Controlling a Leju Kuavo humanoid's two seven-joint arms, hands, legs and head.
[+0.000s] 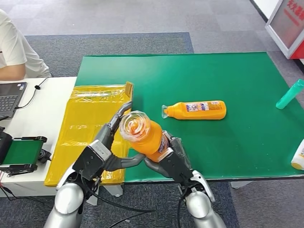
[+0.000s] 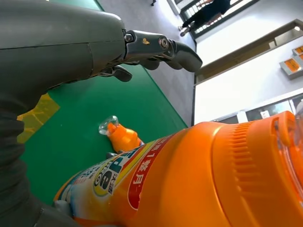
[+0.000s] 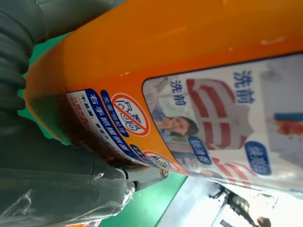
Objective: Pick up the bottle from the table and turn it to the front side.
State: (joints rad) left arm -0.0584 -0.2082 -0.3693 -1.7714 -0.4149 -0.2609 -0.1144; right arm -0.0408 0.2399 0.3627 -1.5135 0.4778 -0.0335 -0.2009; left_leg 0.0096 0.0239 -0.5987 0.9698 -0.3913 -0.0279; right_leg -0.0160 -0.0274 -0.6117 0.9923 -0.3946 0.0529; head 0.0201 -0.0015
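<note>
The right hand (image 1: 172,159) grips the orange detergent bottle (image 1: 143,134) by its base, raised off the counter (image 1: 215,76); the left hand (image 1: 107,147), fingers apart, sits just beside its capped end.

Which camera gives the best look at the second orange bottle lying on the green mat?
Head view: the lying orange bottle shows whole on the green mat. Left wrist view catches its clear-capped neck behind the held orange bottle.
</note>
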